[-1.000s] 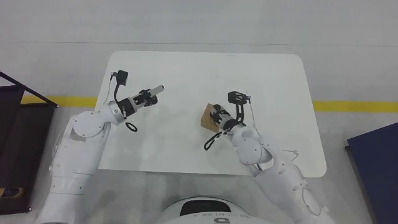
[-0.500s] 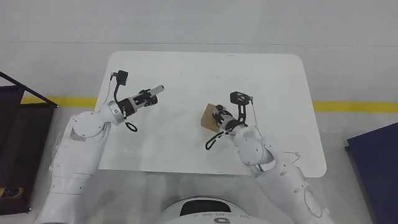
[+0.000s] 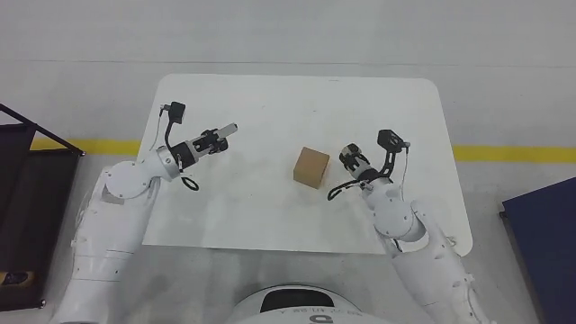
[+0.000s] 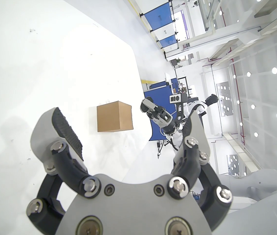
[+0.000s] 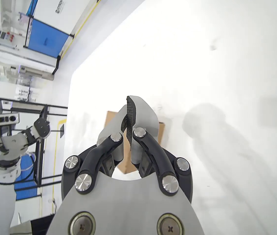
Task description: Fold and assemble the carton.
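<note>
You have the carton [image 3: 311, 166] standing closed on the white table [image 3: 270, 99], right of centre. All visible faces are shut, so its contents cannot be told. Your right gripper [image 3: 349, 156] sits just beside the carton without touching it, its jaws pressed together on nothing. Your left gripper [image 3: 227, 130] hangs well apart from the carton, jaws spread wide and empty.

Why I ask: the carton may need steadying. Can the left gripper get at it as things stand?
Probably yes. The left gripper is open and faces the carton, with bare table between them. The right gripper, shut, sits apart on the carton's other side, so it shouldn't block.
</note>
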